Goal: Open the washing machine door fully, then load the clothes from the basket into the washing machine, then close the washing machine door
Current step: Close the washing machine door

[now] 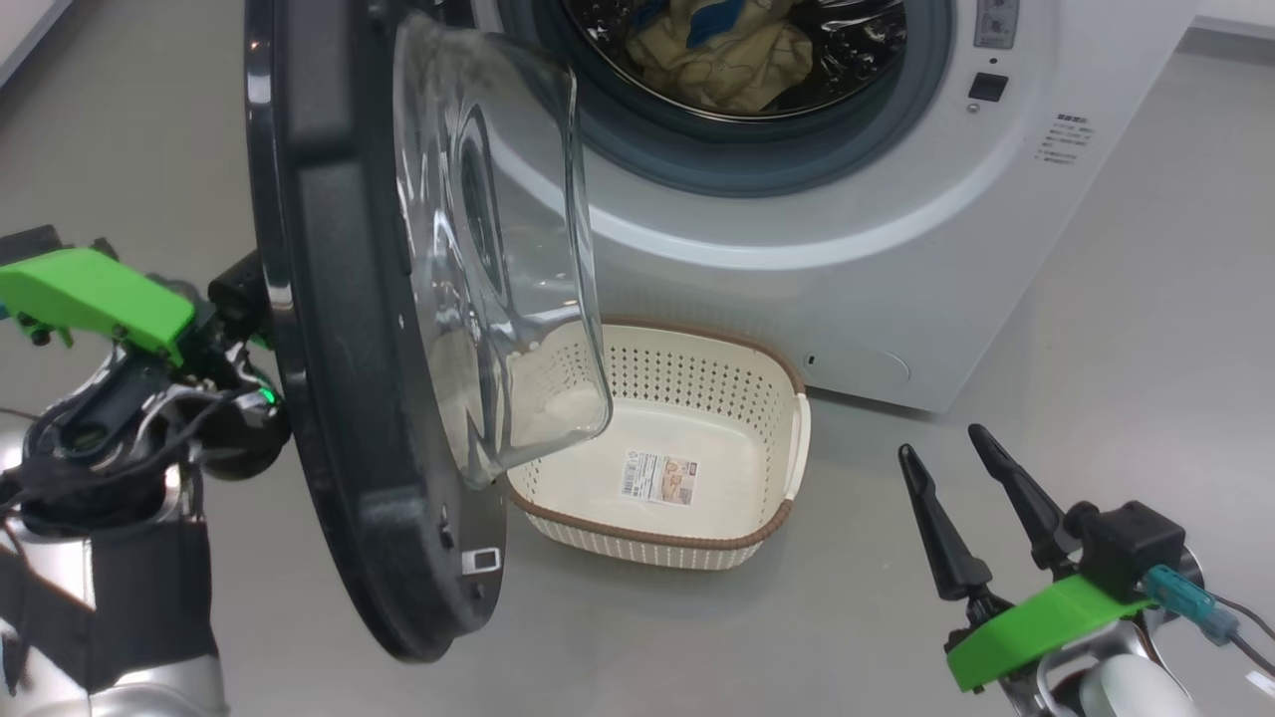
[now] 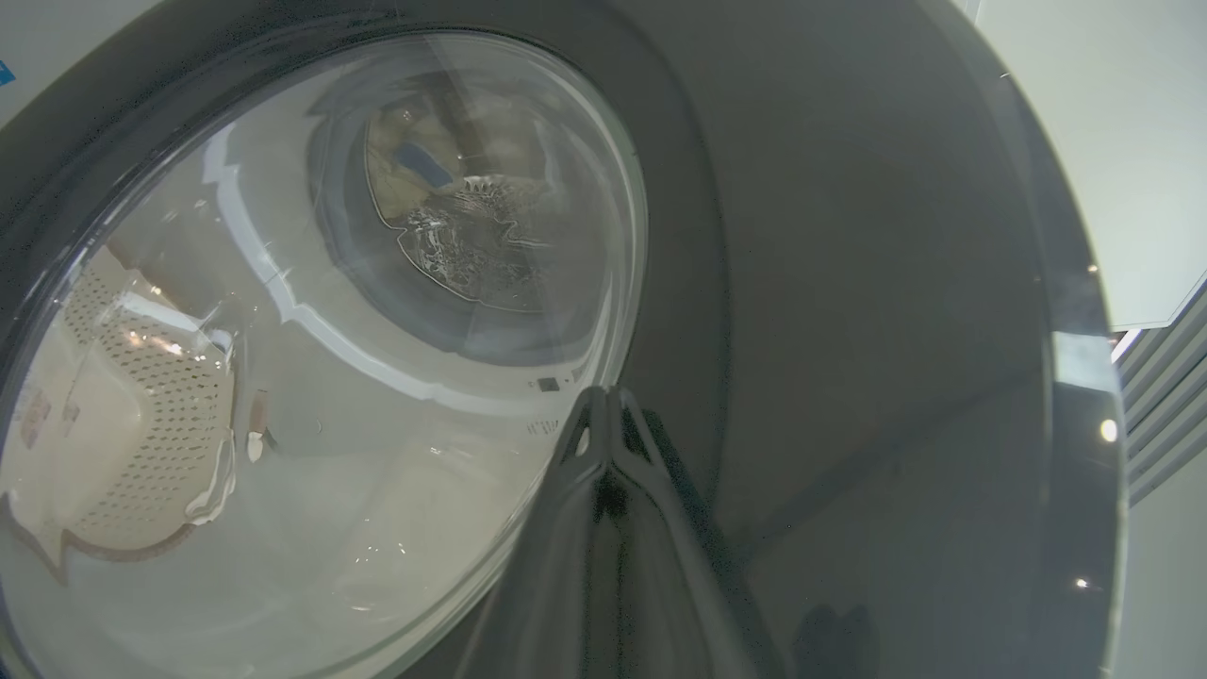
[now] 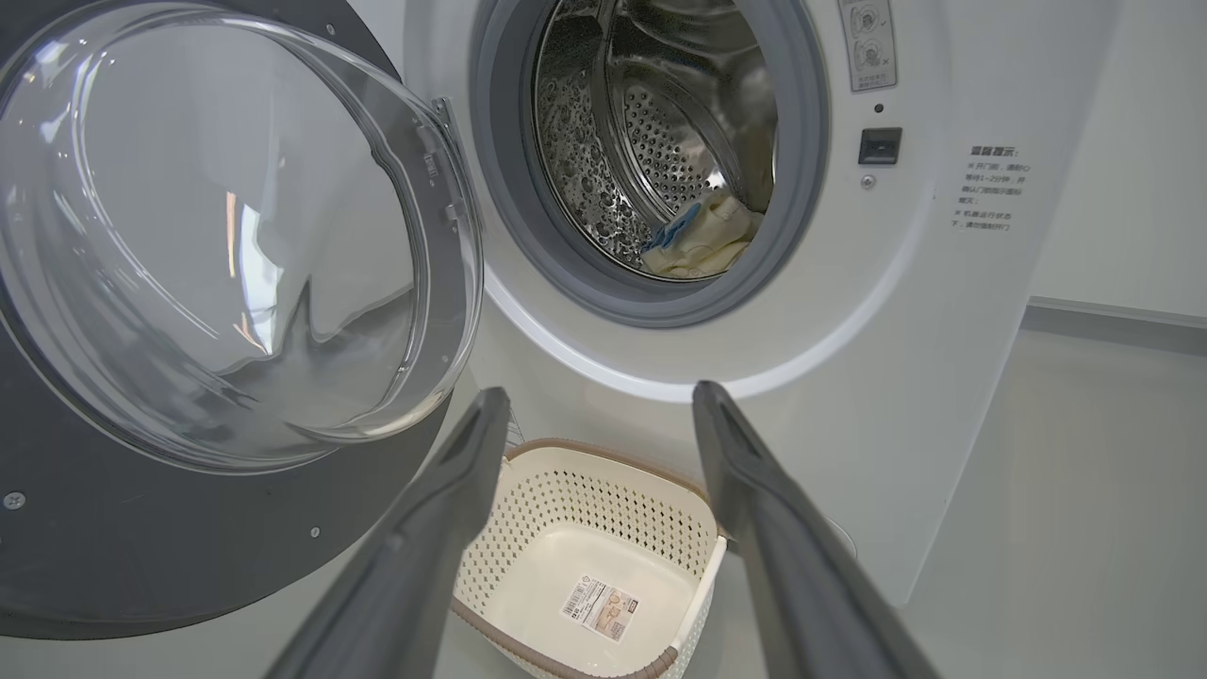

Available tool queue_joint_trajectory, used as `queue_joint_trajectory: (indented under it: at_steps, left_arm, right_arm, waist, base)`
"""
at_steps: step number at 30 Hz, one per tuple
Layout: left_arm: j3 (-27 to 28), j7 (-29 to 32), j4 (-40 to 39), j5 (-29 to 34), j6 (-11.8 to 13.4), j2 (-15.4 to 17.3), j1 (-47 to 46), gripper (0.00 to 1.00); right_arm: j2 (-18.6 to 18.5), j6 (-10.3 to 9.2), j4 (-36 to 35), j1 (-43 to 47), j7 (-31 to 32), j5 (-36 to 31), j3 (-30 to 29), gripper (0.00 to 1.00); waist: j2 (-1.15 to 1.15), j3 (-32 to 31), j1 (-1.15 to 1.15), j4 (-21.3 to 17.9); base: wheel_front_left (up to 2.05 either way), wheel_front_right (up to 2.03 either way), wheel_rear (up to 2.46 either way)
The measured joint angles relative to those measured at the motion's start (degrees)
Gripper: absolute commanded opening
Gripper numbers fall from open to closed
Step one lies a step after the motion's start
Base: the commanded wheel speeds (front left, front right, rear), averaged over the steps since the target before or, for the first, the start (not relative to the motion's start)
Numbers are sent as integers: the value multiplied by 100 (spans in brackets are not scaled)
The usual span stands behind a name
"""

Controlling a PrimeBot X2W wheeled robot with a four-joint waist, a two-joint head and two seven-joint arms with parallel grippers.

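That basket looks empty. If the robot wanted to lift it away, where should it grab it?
Probably the white handle at the right end of the basket, coming down from above with the open right gripper, one finger inside the wall, one outside. The wall is thin and upright, and the door hangs over the left end.

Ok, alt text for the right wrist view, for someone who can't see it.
A white washing machine stands with its door swung open leftward, cream and blue clothes lying in its drum. Below, the open right gripper frames a cream basket holding no clothes.
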Motion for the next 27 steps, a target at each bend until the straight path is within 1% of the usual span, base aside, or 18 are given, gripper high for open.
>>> queue_joint_trajectory:
  at_steps: [3,8,15,16,24,25,26,27]
  left_arm:
    - [-166,-186,174,-14,-27,-12,-41,0]
    - [-509,-550,508,-301,-134,-18,-184,0]
    - [-1200,-1193,1003,-814,-433,-20,-461,0]
    - [-1200,-1193,1003,-814,-433,-20,-461,0]
    - [-2057,-2023,1647,-1347,-851,-26,-835,0]
    - [-2148,-2106,1730,-1432,-914,-26,-876,0]
    - [-2313,-2280,1887,-1613,-1027,-25,-940,0]
    - [-2385,-2360,1973,-1700,-1076,-25,-975,0]
  right_arm:
    - [2,0,-1,-4,0,1,-3,100]
    - [3,0,2,-19,0,1,-1,100]
    - [5,0,13,-19,0,2,7,100]
    - [5,0,13,-19,0,2,7,100]
    - [-2,0,32,-19,0,19,34,100]
    - [-8,0,32,-20,0,20,41,100]
    - [-13,0,36,-20,0,20,57,100]
    - [-19,0,40,-21,0,26,69,100]
  waist:
    - [0,-4,0,-98]
    - [0,-27,0,-267]
    - [0,-63,0,-502]
    - [0,-63,0,-502]
    - [0,-90,0,-718]
    - [0,-96,0,-741]
    - [0,-107,0,-792]
    - [0,-115,0,-818]
  base:
    - [0,0,0]
    - [0,0,0]
    - [0,0,0]
    - [0,0,0]
    - [0,0,0]
    - [0,0,0]
    - [0,0,0]
    - [0,0,0]
